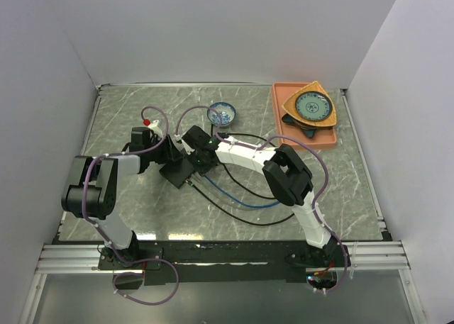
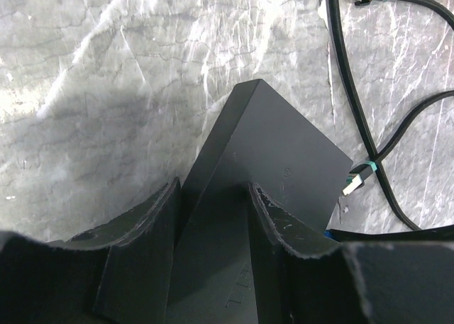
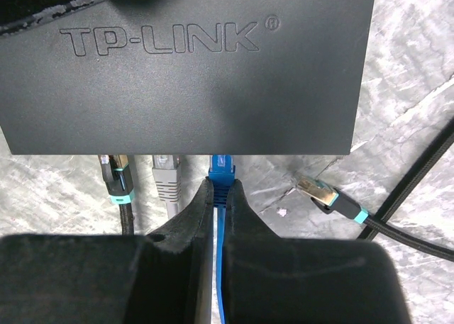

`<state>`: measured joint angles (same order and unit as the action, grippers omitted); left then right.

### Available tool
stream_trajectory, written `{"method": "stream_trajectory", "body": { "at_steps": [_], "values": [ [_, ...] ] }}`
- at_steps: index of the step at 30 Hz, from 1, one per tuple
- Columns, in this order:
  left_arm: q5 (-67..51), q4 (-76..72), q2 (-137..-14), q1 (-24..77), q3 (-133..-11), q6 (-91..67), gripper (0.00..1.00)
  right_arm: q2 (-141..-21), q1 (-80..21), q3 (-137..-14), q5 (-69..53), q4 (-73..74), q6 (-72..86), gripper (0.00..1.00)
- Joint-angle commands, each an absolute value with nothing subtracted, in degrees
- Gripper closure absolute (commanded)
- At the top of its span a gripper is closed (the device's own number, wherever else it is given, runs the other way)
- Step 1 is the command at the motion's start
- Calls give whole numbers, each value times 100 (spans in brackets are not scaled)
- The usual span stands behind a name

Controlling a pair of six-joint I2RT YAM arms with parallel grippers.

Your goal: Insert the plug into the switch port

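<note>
The switch [image 1: 177,172] is a flat black box marked TP-LINK [image 3: 184,69], tilted up off the table [image 2: 277,140]. My left gripper [image 2: 213,189] is shut on it, one finger on each side of its near end. My right gripper [image 3: 220,186] is shut on the blue plug [image 3: 221,169]. That plug's front end meets the switch's socket edge, and its tip is hidden under the edge. A black plug with a teal band [image 3: 115,179] and a grey plug [image 3: 167,179] sit in sockets to its left. In the top view the right gripper [image 1: 202,164] is right beside the switch.
A loose gold-tipped plug [image 3: 323,194] lies on the marble to the right of the blue one. Black and blue cables [image 1: 241,200] loop across the table's middle. A blue-patterned bowl [image 1: 221,113] stands behind the grippers. An orange tray [image 1: 281,118] with a plate [image 1: 313,108] is at the back right.
</note>
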<state>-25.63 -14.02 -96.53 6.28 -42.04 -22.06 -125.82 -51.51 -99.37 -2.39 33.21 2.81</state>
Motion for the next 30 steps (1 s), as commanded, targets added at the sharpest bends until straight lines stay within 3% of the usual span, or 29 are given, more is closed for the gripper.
{"method": "stream_trajectory", "body": {
  "at_steps": [1,12,20,30],
  "values": [
    [-3850,-457,-9870,1222,-4131,-2417,75,-12199,-5194,-10538,-369,316,343,100],
    [-3727,-202,-10186,1476,-4377,-2312,81,-12006,-5177,-10274,-474,-237,185,100],
    [-3788,-97,-10336,1521,-4482,-2268,99,-12023,-5151,-10178,-606,-615,53,100],
    [-3692,-18,-10389,1564,-4553,-2250,98,-12138,-5106,-10284,-641,-475,141,100]
  ]
}}
